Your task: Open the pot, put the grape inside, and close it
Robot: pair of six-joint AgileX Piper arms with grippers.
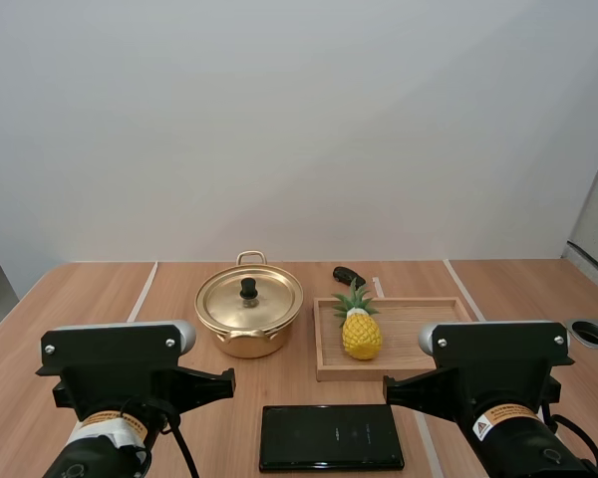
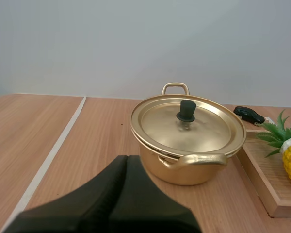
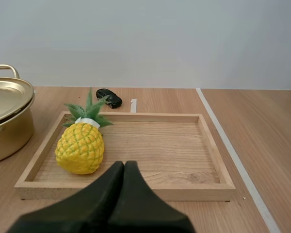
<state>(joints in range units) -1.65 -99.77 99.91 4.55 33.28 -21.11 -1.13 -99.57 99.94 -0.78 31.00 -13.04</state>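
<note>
The gold pot (image 1: 249, 334) stood on the wooden desk (image 1: 100, 299) with its lid (image 1: 269, 304) seated flat on the rim. The lid's black knob (image 1: 248, 290) stood upright at the centre. One loop handle of the pot pointed away from the arms and the other pointed toward them.

Just to the right of the pot lay a wooden tray (image 1: 419, 329); I could not tell whether the two touched. The fruit in view was a yellow pineapple (image 1: 362, 336). It sat inside the tray at the end nearest the pot, with its green crown turned away from the arms. A small black object (image 1: 348, 276) rested on the desk to the right of the pot and a little farther back, beyond the tray's far rim. A flat black slab (image 1: 331, 436) lay on the desk to the right of the pot and closer to the arms.

The left gripper (image 2: 126, 162) hung short of the pot on the arms' side and pointed to the left of the pot's near handle. Its fingers lay pressed together as one dark wedge, holding nothing. The right gripper (image 3: 124, 167) hung well to the right of the pot, before the tray's near rim. Its fingers were likewise together and empty, apart from the pineapple.
</note>
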